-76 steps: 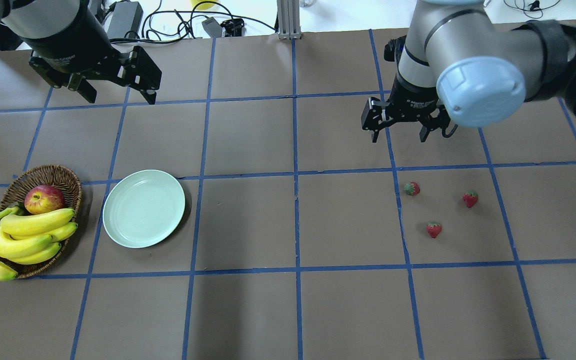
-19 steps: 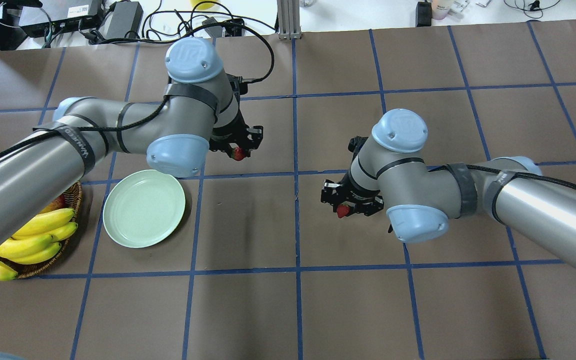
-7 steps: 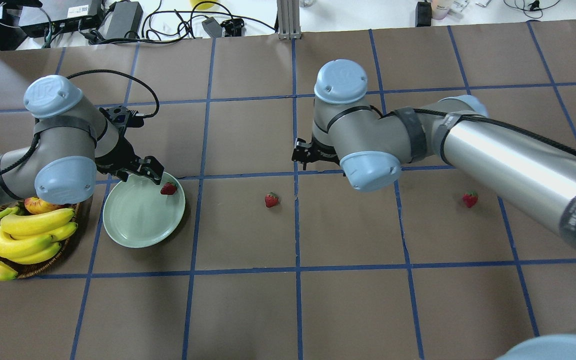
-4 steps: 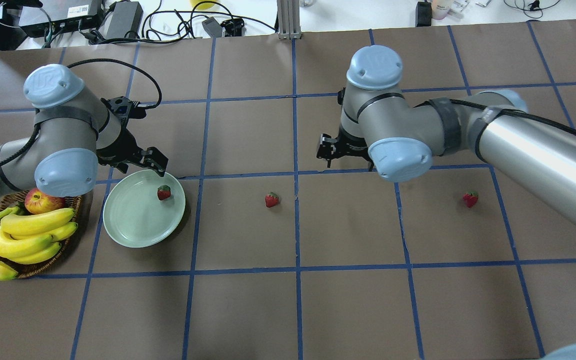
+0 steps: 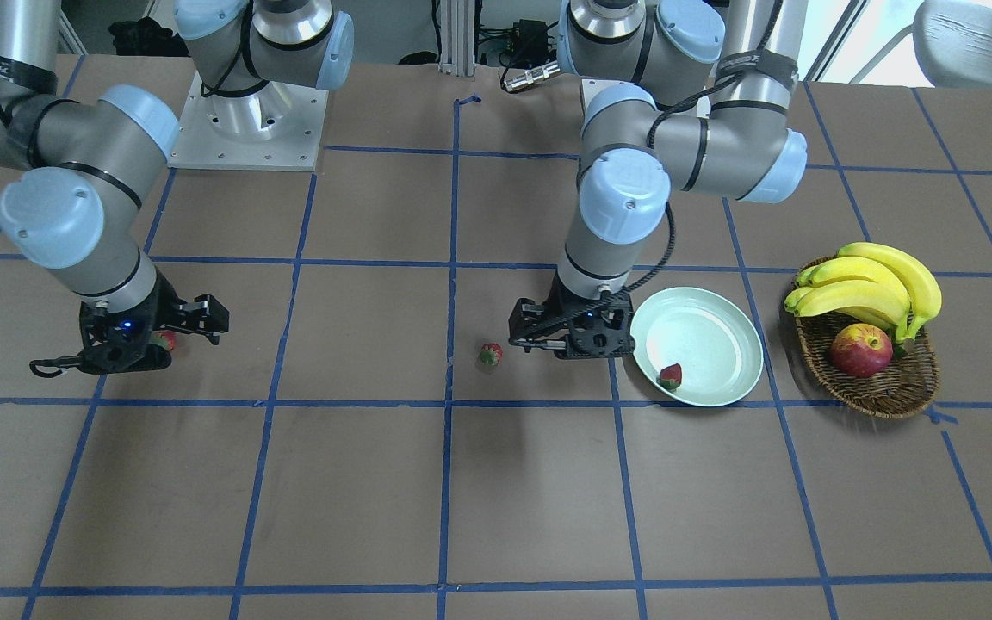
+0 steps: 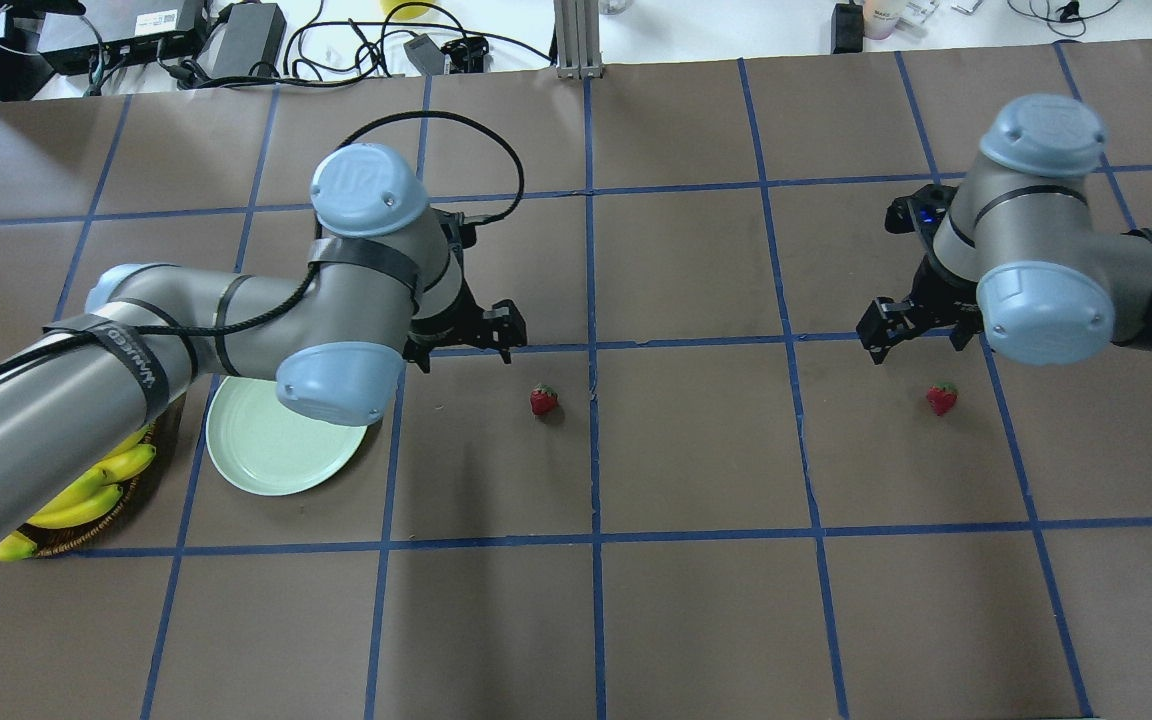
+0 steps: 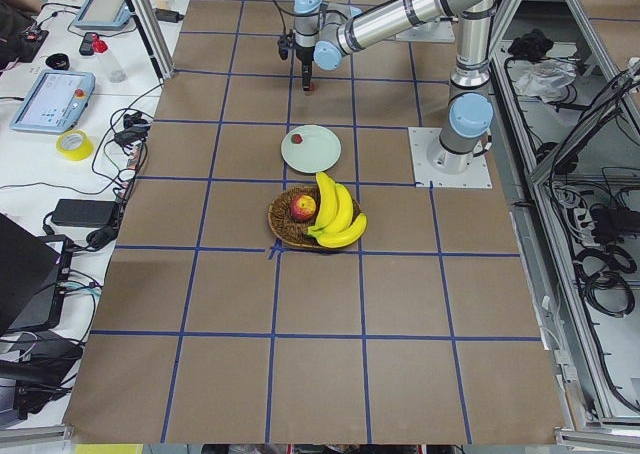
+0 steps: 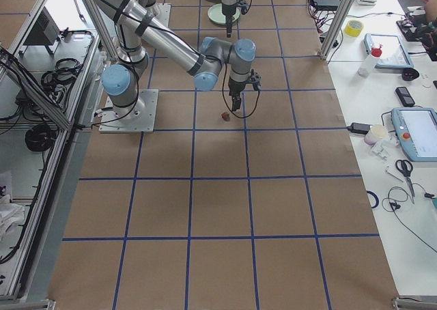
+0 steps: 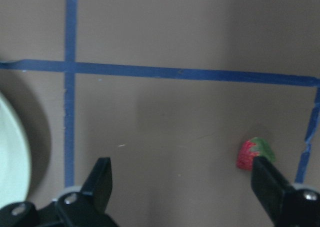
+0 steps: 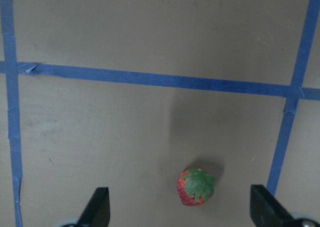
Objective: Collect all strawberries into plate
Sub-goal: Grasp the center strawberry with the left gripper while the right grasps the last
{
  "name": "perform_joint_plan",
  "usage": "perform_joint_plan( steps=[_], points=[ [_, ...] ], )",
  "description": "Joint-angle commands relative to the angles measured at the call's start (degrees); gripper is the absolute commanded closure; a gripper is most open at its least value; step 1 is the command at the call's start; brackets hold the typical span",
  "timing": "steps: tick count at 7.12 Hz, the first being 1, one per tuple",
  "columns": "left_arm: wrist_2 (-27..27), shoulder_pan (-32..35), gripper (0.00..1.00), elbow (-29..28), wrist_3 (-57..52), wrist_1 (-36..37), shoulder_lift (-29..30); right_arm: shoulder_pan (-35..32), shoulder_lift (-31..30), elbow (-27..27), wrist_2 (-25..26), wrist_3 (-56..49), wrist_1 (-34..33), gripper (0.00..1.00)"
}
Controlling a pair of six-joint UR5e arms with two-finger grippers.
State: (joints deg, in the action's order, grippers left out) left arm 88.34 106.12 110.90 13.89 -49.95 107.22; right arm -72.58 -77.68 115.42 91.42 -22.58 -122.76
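Brown paper crossed by blue tape lines covered the surface (image 6: 696, 620). On its left part sat the pale green plate (image 5: 707, 336), and the first strawberry (image 5: 671, 376) lay inside it, close to the rim on the side far from the robot. Just left of the plate stood a wicker basket (image 5: 892, 394) holding bananas (image 5: 871, 288) and an apple (image 5: 860, 350).

The second strawberry (image 6: 543, 400) lay on the bare surface near the middle, well apart from the plate. The left gripper (image 9: 182, 187) hung between plate and berry, its fingers (image 9: 100, 179) spread wide and gripping nothing. In the wrist view the berry sat just beyond the tip of the right-hand finger, not between the two.

The third strawberry (image 6: 941, 398) lay far off on the right part of the surface. The right gripper (image 6: 916, 330) hovered over it, fingers (image 10: 97, 207) wide apart and empty. Its wrist view showed the berry roughly midway between them, green cap turned up.
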Motion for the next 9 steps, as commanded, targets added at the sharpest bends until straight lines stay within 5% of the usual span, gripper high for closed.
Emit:
perform_joint_plan(
  steps=[1,3,5,6,7,8,9],
  points=[
    [-0.4,2.2,0.01,0.1,-1.5,3.1,3.9,2.1,0.6,3.6,-1.9,-2.0,-3.5,0.00],
    [-0.4,2.9,0.03,0.3,-1.5,5.5,6.6,2.1,2.3,8.8,-1.7,-2.2,-11.9,0.00],
    [0.1,3.7,0.25,0.1,-1.6,6.3,8.3,2.2,2.3,9.0,-1.2,-3.3,-12.2,0.32],
    [0.2,3.9,0.30,0.1,-1.6,6.3,8.4,2.2,2.3,8.9,-0.9,-4.0,-12.4,0.65],
    [0.2,4.0,0.37,0.2,-1.1,6.3,8.4,2.4,2.2,8.9,-0.8,-4.0,-12.4,0.86],
    [-0.3,4.0,0.67,0.0,-0.6,6.2,8.4,2.9,2.1,8.7,-0.6,-4.0,-12.4,0.97],
    [-0.2,4.0,0.80,0.0,-0.7,6.2,8.2,2.9,1.8,8.6,-0.2,-3.9,-11.7,0.98]
  ],
)
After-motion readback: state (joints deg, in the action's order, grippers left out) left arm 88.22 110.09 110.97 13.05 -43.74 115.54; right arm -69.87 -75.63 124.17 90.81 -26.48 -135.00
